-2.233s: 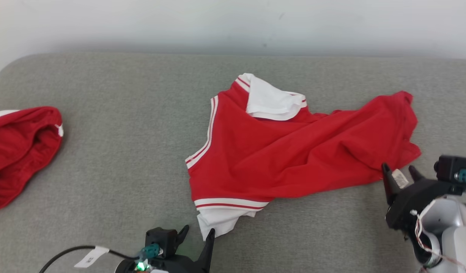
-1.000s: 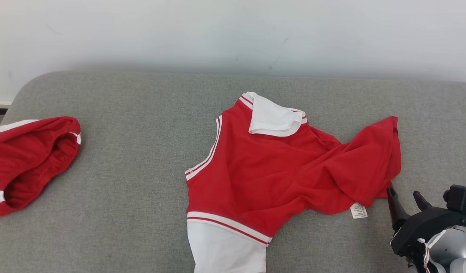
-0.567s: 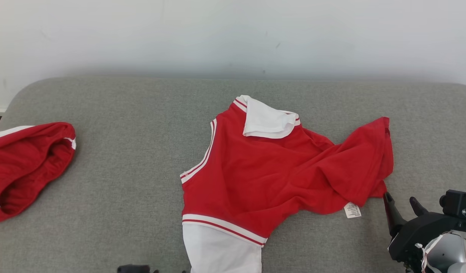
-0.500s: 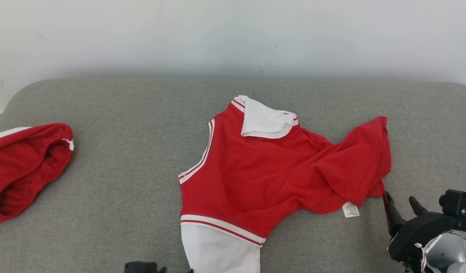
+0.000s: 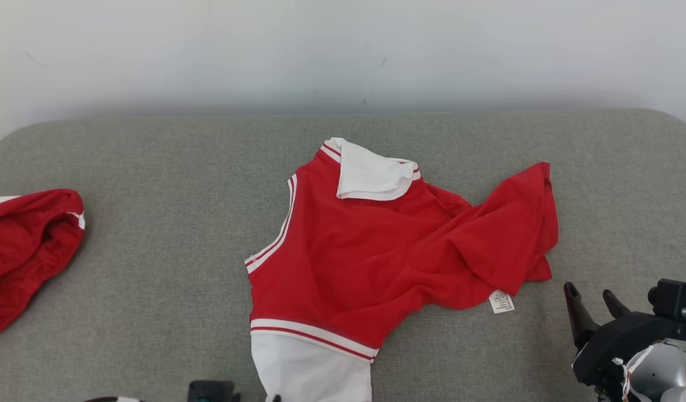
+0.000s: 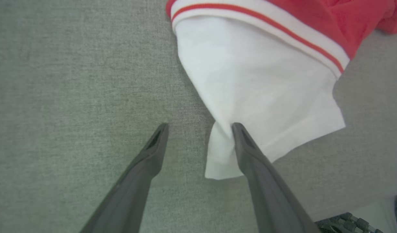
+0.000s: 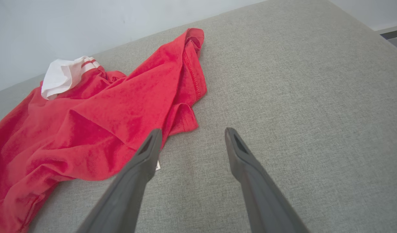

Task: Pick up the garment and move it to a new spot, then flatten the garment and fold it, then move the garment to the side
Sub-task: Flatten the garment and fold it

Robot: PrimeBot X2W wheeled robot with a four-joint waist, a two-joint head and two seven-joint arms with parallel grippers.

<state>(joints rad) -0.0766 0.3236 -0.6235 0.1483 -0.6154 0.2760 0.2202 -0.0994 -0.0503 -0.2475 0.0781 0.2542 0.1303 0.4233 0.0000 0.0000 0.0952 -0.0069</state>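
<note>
The garment (image 5: 387, 251) is a red top with white sleeves and striped trim, lying crumpled in the middle of the grey padded surface (image 5: 153, 223). Its near white sleeve (image 6: 260, 84) reaches the front edge. My left gripper (image 6: 200, 126) stands open there, and the sleeve's corner rests against the inner side of its right finger without being pinched. My right gripper (image 5: 589, 290) is open at the lower right, just off the garment's red hem (image 7: 182, 119), with bare surface between its fingers (image 7: 193, 131).
A second red garment (image 5: 24, 251) lies bunched at the left edge. A white care label (image 5: 500, 301) sticks out of the hem near my right gripper. A pale wall (image 5: 343, 50) runs behind the surface, whose far corners are rounded.
The garment's near white sleeve has been drawn out toward the front edge, and my left gripper has opened off it. The red hem has slumped inward. The camera has shifted, sliding the whole picture left.
</note>
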